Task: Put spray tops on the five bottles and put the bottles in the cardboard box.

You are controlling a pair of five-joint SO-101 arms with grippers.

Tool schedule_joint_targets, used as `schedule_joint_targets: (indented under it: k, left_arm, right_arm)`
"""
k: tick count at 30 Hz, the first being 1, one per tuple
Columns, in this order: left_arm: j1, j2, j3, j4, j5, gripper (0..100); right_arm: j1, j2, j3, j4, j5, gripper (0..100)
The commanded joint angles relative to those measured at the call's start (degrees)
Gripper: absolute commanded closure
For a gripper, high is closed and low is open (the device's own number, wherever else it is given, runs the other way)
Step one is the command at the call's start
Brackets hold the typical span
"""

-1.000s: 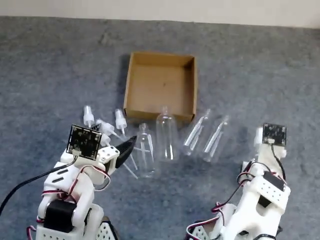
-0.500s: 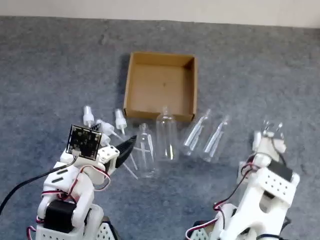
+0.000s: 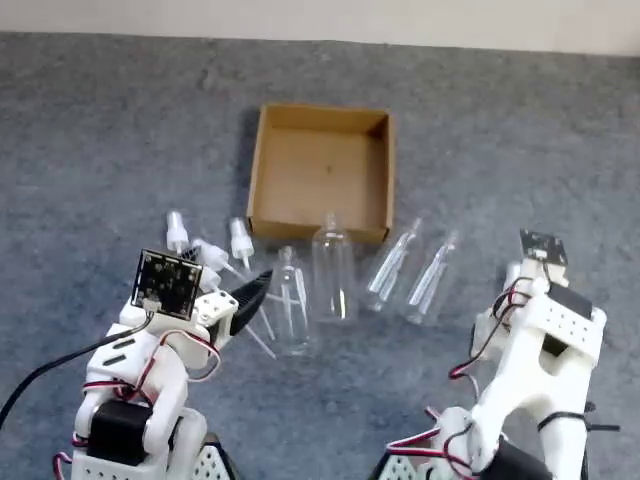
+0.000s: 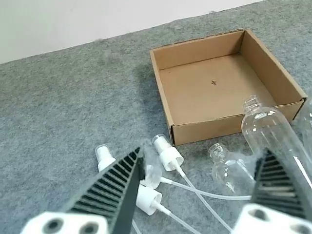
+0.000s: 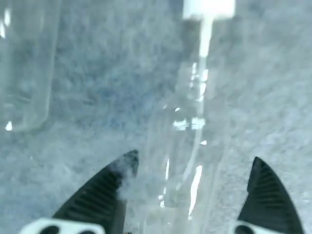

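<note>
The cardboard box (image 3: 320,170) stands open and empty at mid table, also in the left wrist view (image 4: 219,92). Several clear bottles without tops lie in front of it: a small one (image 3: 290,300), a wide one (image 3: 333,268) and two slim ones (image 3: 392,262) (image 3: 430,275). Loose white spray tops (image 3: 210,250) with thin tubes lie to their left. My left gripper (image 4: 195,195) hovers open over the spray tops (image 4: 165,148) and the small bottle (image 4: 229,170). My right gripper (image 5: 192,180) is open, its jaws on either side of a lying clear bottle (image 5: 195,122) with a white spray top (image 5: 209,7).
Grey carpet covers the table. The left arm (image 3: 150,370) and right arm (image 3: 540,340) stand at the near edge. Another clear bottle (image 5: 24,73) lies beside the one under my right gripper. Open carpet stretches behind and to both sides of the box.
The right arm's wrist tipped up, showing a bottle ahead of it, then came back down over that spot. The left arm and the other bottles have not moved.
</note>
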Motion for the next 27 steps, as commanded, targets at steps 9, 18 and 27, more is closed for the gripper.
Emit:
schedule_joint_targets:
  k: [9, 18, 27]
  left_arm:
    - [-0.6, 0.0, -0.2, -1.3, -0.7, 71]
    - [-0.4, 0.0, -0.1, -1.3, -0.7, 71]
    - [-0.4, 0.0, -0.1, -1.1, -0.7, 71]
  right_arm:
    - [-0.5, 11.6, -2.5, -8.2, -1.0, 81.5]
    - [-0.1, 17.5, -15.8, -5.1, -2.9, 94.0]
    - [0.0, 35.6, -30.0, -4.4, -5.4, 94.0]
